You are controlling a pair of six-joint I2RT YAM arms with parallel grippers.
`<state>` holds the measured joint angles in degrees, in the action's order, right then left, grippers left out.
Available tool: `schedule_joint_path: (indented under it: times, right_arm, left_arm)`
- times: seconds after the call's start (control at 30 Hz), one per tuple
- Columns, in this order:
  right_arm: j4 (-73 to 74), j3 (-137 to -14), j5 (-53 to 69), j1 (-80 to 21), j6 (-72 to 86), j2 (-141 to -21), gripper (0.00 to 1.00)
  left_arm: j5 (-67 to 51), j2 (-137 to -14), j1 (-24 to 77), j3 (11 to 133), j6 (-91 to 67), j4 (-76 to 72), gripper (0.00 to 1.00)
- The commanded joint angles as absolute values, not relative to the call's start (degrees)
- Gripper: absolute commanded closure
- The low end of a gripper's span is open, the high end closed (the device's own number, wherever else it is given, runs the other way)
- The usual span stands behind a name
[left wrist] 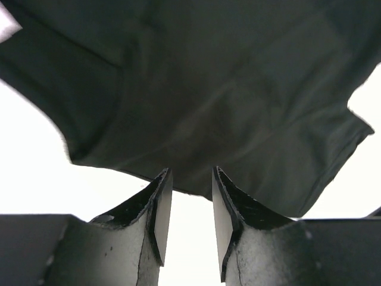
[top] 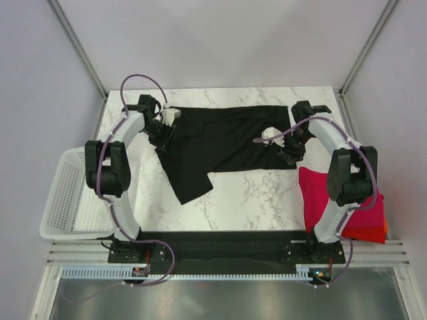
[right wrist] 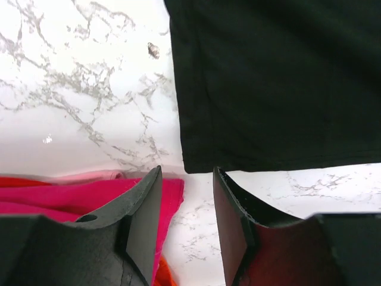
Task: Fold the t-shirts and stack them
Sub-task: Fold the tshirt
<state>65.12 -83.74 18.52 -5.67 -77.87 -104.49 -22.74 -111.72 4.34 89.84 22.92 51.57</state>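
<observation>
Black short-sleeved cloth t-shirt (top: pixel 227 143) is seen spread flat on the white grey-veined marble table (top: pixel 253 200), lengthways between the two arms. One sleeve-like flap is angled out from its near-left part toward the arm bases. In the left wrist view the cloth (left wrist: pixel 226 89) is shown lightly creased, with a curved edge just beyond the fingertips.

Left gripper (top: pixel 165 135) is placed over the left end of the black shirt. In its own camera (left wrist: pixel 190 179) the jaws are seen parted by a narrow gap. Nothing is clamped between them, and bare table shows through the gap.

Right gripper (top: pixel 288 151) is placed at the near-right corner of the black shirt. In the right wrist view (right wrist: pixel 187 173) the jaws are likewise parted and nothing is held. The square corner of the black shirt (right wrist: pixel 280 83) lies just past the tips.

Folded magenta-red cloth shirt (top: pixel 313 197) is noted to the near right of the black shirt, close to that corner but not overlapping it. Part of it is hidden by the right arm. Folded orange-red cloth shirt (top: pixel 381 233) is seen only as a sliver under the magenta-red one. The same stacking is confirmed in the right wrist view, magenta-red (right wrist: pixel 71 199) above orange-red (right wrist: pixel 164 277).

White mesh plastic basket (top: pixel 63 200) is noted well to the near left of the black shirt, hanging off the table's left edge.
</observation>
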Motion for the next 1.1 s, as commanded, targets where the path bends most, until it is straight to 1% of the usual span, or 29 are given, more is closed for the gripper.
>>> schedule_joint_path:
  times: [0.0, 0.23, 0.73, 0.87, 0.9, 0.97, 1.0, 1.03, 1.07]
  right_arm:
    - [67.3, -83.2, 18.0, -4.8, -81.8, -104.1, 0.52]
    - [65.6, -81.9, 16.4, -4.7, -81.7, -107.5, 0.52]
    - [57.9, -78.6, 12.9, -4.0, -80.9, -111.2, 0.53]
    - [57.0, -77.7, 12.0, -3.3, -81.1, -111.7, 0.53]
    - [57.0, -77.6, 12.0, -3.2, -81.1, -111.7, 0.53]
    - [57.0, -77.0, 11.7, -3.0, -81.4, -111.7, 0.55]
    - [56.9, -76.8, 11.6, -3.0, -81.4, -111.7, 0.58]
    - [56.5, -76.6, 11.4, -2.9, -81.2, -111.7, 0.67]
    - [56.3, -76.6, 11.4, -2.8, -81.0, -111.7, 0.75]
  left_arm:
    - [-20.9, -107.2, 5.8, 87.2, 28.7, 53.9, 0.59]
    - [-19.6, -105.6, 6.2, 85.1, 30.8, 53.9, 0.57]
    - [-18.5, -102.0, 8.1, 82.8, 32.5, 54.8, 0.58]
    - [-19.3, -99.1, 9.2, 79.8, 35.6, 56.2, 0.57]
    - [-19.2, -98.2, 9.5, 77.4, 36.9, 56.4, 0.57]
    - [-18.6, -95.3, 10.5, 74.5, 40.9, 57.5, 0.55]
    - [-18.5, -94.5, 10.8, 72.0, 42.1, 58.2, 0.55]
    - [-18.4, -93.7, 11.1, 70.9, 44.1, 58.7, 0.55]
    - [-18.3, -92.0, 11.9, 69.6, 44.8, 59.7, 0.55]
